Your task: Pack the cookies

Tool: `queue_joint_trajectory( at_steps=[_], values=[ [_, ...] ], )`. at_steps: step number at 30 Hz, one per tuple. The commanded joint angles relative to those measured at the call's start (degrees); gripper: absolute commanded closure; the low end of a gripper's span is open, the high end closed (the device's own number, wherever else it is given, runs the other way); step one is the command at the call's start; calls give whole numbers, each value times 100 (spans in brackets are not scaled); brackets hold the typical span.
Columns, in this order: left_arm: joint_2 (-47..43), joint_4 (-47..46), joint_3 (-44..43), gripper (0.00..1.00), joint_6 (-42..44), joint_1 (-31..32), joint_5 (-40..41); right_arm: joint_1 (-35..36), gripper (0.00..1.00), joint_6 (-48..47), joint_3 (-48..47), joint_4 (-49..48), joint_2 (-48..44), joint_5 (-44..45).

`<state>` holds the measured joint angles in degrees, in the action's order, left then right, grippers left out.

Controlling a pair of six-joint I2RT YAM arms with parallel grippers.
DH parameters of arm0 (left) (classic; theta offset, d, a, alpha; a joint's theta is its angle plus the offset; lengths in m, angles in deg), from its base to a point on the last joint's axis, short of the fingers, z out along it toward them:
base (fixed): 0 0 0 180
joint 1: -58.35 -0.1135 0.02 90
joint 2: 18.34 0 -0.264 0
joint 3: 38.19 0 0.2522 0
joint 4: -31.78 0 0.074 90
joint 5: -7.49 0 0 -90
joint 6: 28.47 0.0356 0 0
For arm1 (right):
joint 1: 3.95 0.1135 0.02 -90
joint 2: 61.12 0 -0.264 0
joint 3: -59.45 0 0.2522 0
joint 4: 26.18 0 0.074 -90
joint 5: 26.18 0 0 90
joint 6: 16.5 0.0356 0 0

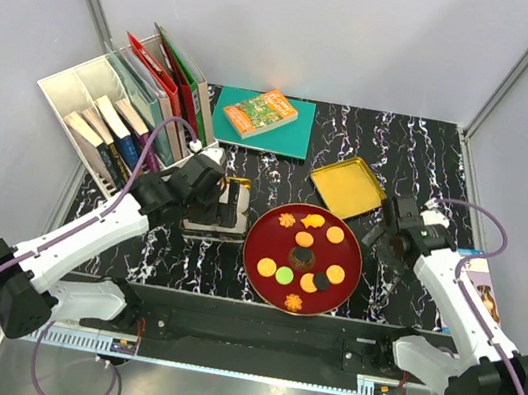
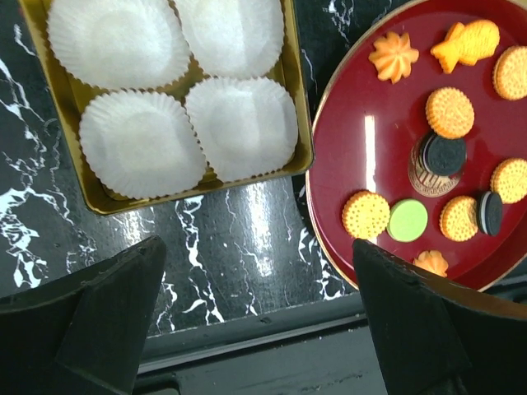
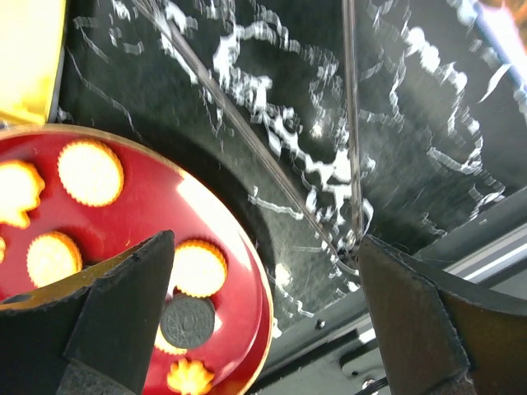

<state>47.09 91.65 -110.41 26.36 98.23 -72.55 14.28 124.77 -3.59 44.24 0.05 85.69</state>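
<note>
cookies [image 1: 303, 255]: all on red plate [image 1: 261, 243], frame centre, on tabletop [image 1: 423, 153] | gold tin [image 2: 301, 123], upper left of left wrist view: four white paper cups [image 2: 140, 144], each empty | gold lid [image 1: 347, 186]: upper right of plate | left gripper [image 2: 257, 288]: jaws wide, free, above tin's near edge | right gripper [image 3: 263, 271]: jaws wide, free, at plate's right rim

Probably a robotics lab: plain grey walls [image 1: 323, 25] enclose the black marbled table [image 1: 423, 153].

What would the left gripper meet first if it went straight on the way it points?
Probably the bare black marbled tabletop, in the gap between the gold rectangular tin and the round red plate. Depth is unclear, so the tin's near rim might come first.
</note>
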Motion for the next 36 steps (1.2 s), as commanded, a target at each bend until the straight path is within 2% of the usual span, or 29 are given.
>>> queue_joint_trajectory(
  at_steps=[1, 5, 9, 10, 16, 26, 29, 30, 32, 33, 36],
  values=[
    [-249, -523, 176, 1, 125, -15, -467, -13, 0, -353, -547, 266, 569, 836],
    [-268, -621, 247, 1, 152, -6, -600, -145, 1, -661, -610, 109, 1273, 960],
    [-276, -620, 361, 1, 143, -6, -723, -242, 24, -881, -592, -208, 2003, 934],
    [-311, -612, 396, 1, 143, -6, -732, -259, 26, -908, -601, -278, 2048, 890],
    [-566, -612, 572, 1, 125, -6, -749, -452, 27, -1119, -513, -955, 2241, 477],
    [-593, -594, 704, 1, 99, -6, -802, -716, 27, -1312, -478, -1605, 3252, -244],
    [-558, -568, 704, 1, 125, -6, -776, -743, 32, -1364, -504, -1720, 3472, -376],
    [-549, -559, 695, 1, 125, -15, -767, -743, 44, -1382, -530, -1720, 3577, -394],
    [-531, -541, 669, 1, 152, -6, -741, -778, 59, -1400, -618, -1711, 3657, -420],
    [-522, -541, 678, 1, 160, -6, -715, -795, 76, -1400, -644, -1720, 3709, -411],
    [-479, -541, 643, 1, 169, -15, -688, -866, 90, -1409, -785, -1694, 3867, -455]
  ],
)
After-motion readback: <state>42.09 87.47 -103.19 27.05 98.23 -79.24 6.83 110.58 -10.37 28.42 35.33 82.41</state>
